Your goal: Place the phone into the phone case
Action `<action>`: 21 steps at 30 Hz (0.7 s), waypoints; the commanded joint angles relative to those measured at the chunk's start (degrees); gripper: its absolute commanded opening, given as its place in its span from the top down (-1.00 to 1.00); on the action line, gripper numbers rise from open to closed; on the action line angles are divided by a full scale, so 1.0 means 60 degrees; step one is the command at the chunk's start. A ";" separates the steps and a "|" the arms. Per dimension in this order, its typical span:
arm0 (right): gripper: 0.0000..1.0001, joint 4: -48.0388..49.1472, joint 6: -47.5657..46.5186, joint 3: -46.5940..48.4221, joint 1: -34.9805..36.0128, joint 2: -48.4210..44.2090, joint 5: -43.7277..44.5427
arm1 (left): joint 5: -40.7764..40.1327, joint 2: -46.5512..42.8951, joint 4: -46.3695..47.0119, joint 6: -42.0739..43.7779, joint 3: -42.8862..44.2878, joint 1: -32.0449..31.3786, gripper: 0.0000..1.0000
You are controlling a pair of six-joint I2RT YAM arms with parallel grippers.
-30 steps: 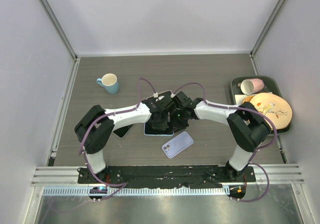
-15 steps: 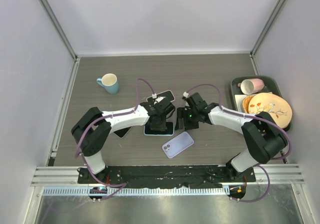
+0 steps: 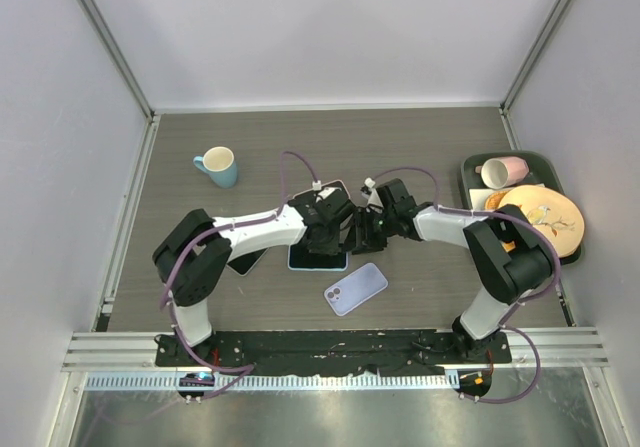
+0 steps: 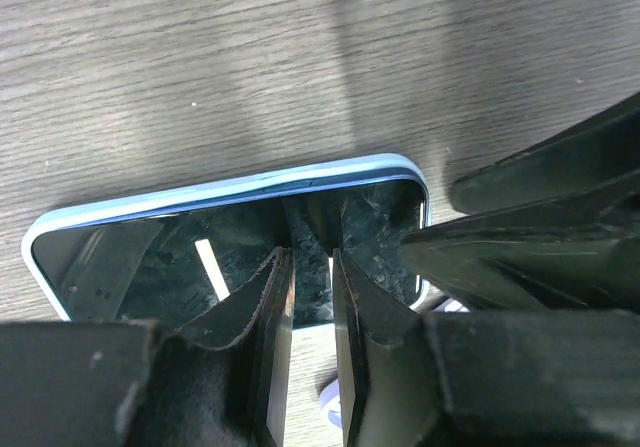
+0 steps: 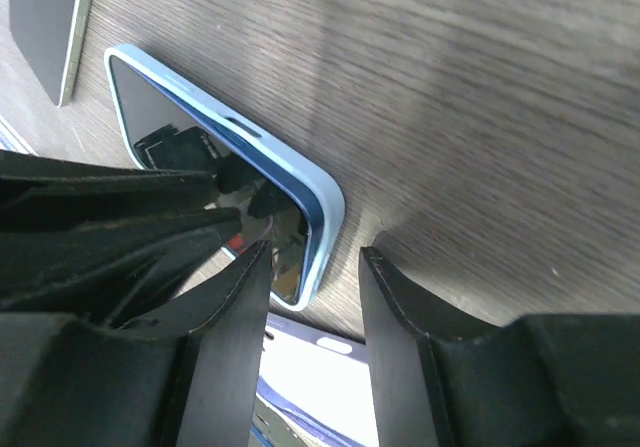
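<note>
A phone with a dark glossy screen lies flat inside a light blue phone case in the middle of the table. My left gripper hovers over the screen, open by a narrow gap with nothing in it. From the right, my right gripper stands open astride the case's right rim, one finger over the screen, one outside it. From above, both grippers meet over the cased phone.
A lavender phone back or case lies just in front. One dark phone lies to the left and another behind. A blue mug stands far left. A tray at right holds a pink cup and a plate.
The right gripper pulled back to the right, then returned to the phone's right edge with its jaws wider. The left gripper stayed over the screen and opened slightly.
</note>
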 commanded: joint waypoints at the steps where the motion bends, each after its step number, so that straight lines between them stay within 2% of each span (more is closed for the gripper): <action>1: 0.10 0.0296 -0.0028 0.0129 -0.0013 0.0732 0.0349 | -0.0081 0.0309 0.0047 0.0239 0.0337 0.0040 0.48; 5: 0.31 0.0005 -0.0144 0.0319 -0.0028 0.1128 0.0801 | -0.0256 0.0528 -0.0172 0.0255 0.0513 0.0040 0.49; 9: 0.42 -0.0362 -0.0379 0.0451 -0.0028 0.1451 0.1096 | -0.0228 0.0821 -0.0334 0.0255 0.0689 0.0040 0.48; 12: 0.49 -0.0655 -0.0539 0.0510 -0.0028 0.1685 0.1404 | 0.0385 0.1084 -0.0261 0.0210 0.0733 0.0113 0.50; 17: 0.69 -0.1138 -0.0643 0.0656 0.0045 0.2125 0.1872 | 0.0548 0.1554 -0.0671 0.0210 0.0894 0.0186 0.52; 21: 0.77 -0.1402 -0.0658 0.0905 0.0206 0.2520 0.2340 | 0.0915 0.1832 -0.0758 0.0225 0.0952 0.0230 0.52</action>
